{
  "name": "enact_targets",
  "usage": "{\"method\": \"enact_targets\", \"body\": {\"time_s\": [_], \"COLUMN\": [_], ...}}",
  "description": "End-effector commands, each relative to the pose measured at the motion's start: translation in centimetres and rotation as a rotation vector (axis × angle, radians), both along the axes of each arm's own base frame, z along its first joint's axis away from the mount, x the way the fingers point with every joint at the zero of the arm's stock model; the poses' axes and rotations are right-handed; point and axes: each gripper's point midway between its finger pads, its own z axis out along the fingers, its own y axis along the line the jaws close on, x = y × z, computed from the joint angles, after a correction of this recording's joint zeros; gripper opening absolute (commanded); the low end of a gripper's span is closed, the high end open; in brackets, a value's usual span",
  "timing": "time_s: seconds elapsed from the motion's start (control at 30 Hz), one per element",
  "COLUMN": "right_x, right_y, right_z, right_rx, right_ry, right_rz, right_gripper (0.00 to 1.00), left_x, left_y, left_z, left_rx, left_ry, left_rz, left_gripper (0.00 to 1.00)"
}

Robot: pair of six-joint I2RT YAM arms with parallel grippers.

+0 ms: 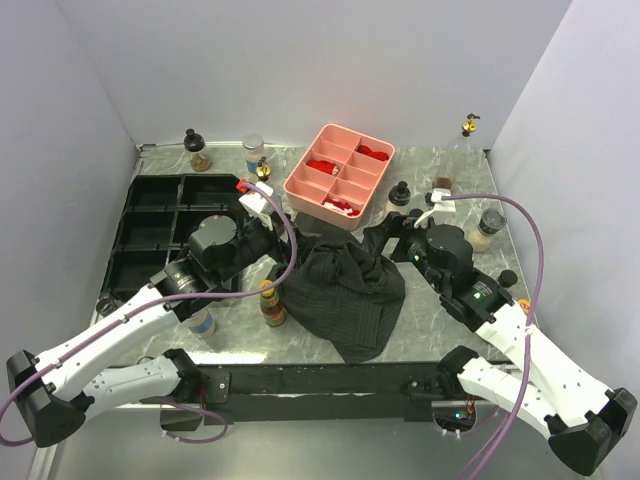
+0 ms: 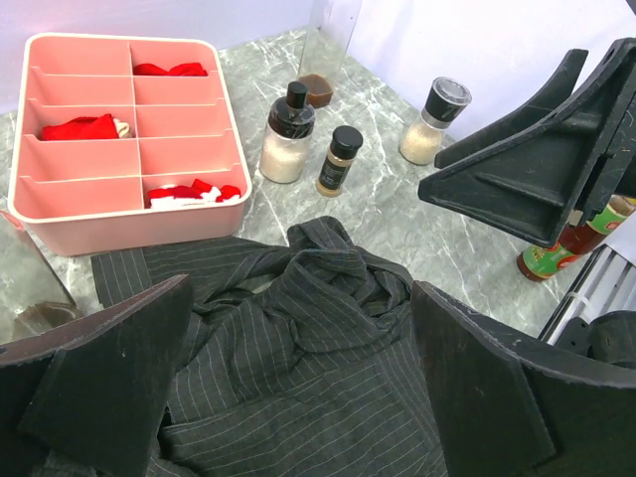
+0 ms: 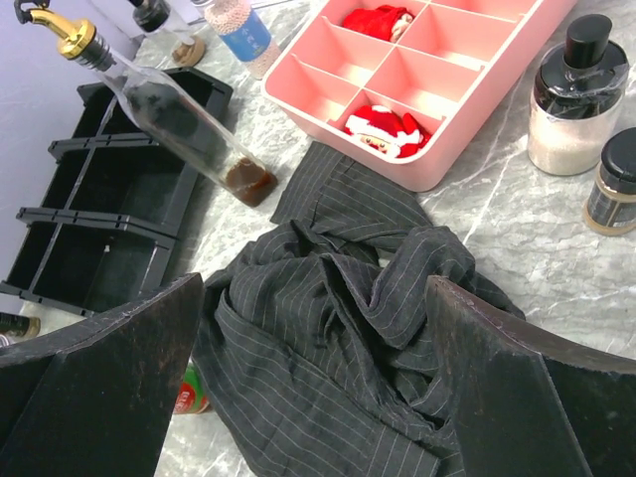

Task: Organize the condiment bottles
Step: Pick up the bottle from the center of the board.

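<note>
Condiment bottles are scattered around a crumpled dark striped cloth [image 1: 345, 290]. Two black-capped bottles [image 2: 288, 134] [image 2: 341, 159] and a grey-capped jar [image 2: 429, 121] stand past the cloth. A gold-spouted bottle [image 3: 169, 104] with brown liquid leans by the black tray. A red sauce bottle stands at the cloth's left edge. My left gripper [image 2: 298, 397] is open above the cloth, nothing between its fingers [image 2: 99, 388]. My right gripper [image 3: 313, 388] hangs open over the cloth's other side, also holding nothing.
A pink divided tray [image 1: 296, 187] with red pieces sits behind the cloth. A black divided tray [image 1: 150, 215] lies at the left. More bottles stand along the back wall [image 1: 197, 150] and at the right [image 1: 488, 228]. The two grippers face each other closely.
</note>
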Motion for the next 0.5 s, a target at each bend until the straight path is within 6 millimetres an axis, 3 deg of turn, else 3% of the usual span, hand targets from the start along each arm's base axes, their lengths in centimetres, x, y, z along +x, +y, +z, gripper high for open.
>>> {"method": "enact_targets", "body": {"time_s": [0.0,0.3,0.37,0.47], "right_x": [0.2,-0.2,-0.1,-0.1], "right_y": [-0.4,-0.1,-0.3,-0.6], "right_z": [3.5,3.8,3.9,3.6], "right_rx": [0.054,0.076,0.072,0.067], "right_ry": [-0.073,-0.091,-0.094,-0.087], "right_rz": [-0.023,-0.002,-0.009,-0.025], "right_gripper": [1.00,1.00,1.00,1.00], "left_x": [0.1,0.8,1.6,2.0], "left_y": [0.4,2.0,3.3,5.7], "left_z": [3.3,2.9,2.4,3.3], "left_rx": [-0.054,-0.020,-0.004,-0.036], "left_ry": [-0.069,-0.073,-0.061,-0.009], "left_rz": [0.016,0.099,0.185,0.319], "left_gripper": [0.96,0.96,0.96,0.96]}}
